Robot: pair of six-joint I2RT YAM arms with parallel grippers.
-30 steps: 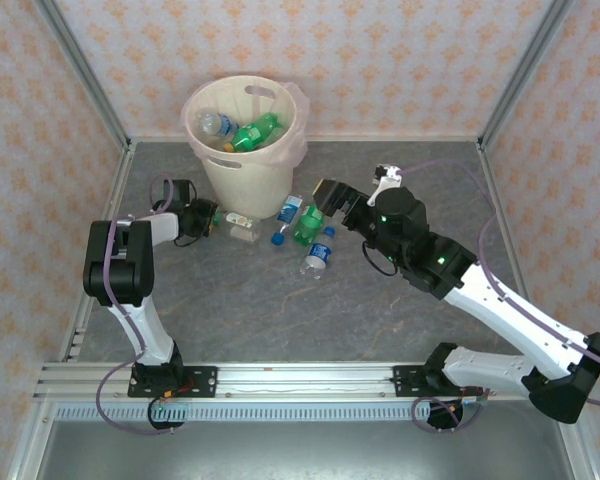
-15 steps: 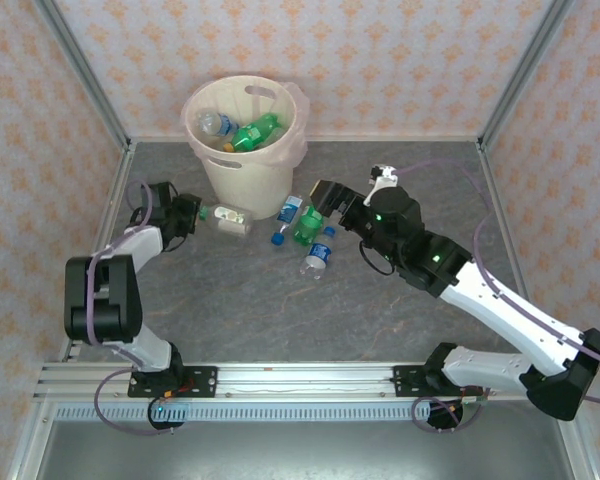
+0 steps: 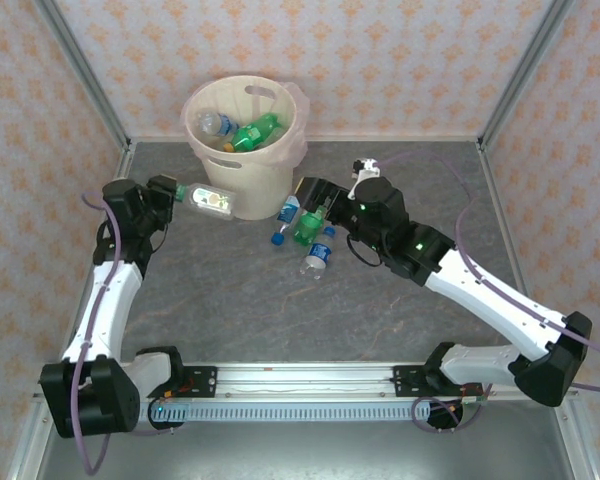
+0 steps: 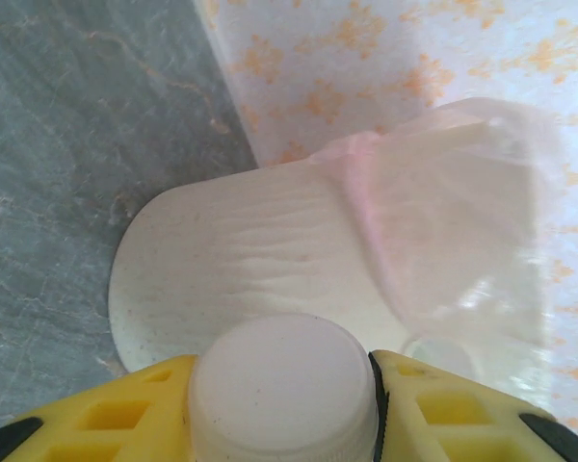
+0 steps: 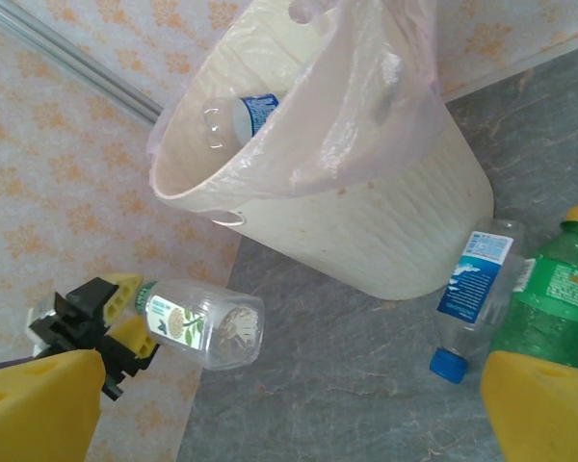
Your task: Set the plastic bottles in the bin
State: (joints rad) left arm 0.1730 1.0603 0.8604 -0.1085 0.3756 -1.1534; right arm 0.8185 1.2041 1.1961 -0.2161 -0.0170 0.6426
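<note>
My left gripper (image 3: 176, 192) is shut on the white cap (image 4: 284, 385) of a clear plastic bottle (image 3: 210, 199) with a flower label. It holds that bottle (image 5: 197, 322) level in the air beside the cream bin (image 3: 245, 150), below its rim. The bin holds green (image 3: 255, 132) and clear (image 3: 215, 123) bottles. My right gripper (image 3: 313, 203) stands open over three bottles lying on the table: a blue-capped one (image 3: 287, 214), a green one (image 3: 308, 226) and a clear one (image 3: 318, 254). In the right wrist view the blue-capped bottle (image 5: 472, 298) and the green bottle (image 5: 554, 298) lie close to the right finger.
A pinkish liner bag (image 4: 453, 221) hangs over the bin's rim. The bin wall (image 4: 250, 260) is close in front of my left gripper. Patterned walls with metal posts (image 3: 80, 80) enclose the grey table (image 3: 280, 310) on three sides.
My left arm has lifted the clear bottle off the table and swung it up and left beside the bin. My right gripper has shifted left, nearer the lying bottles.
</note>
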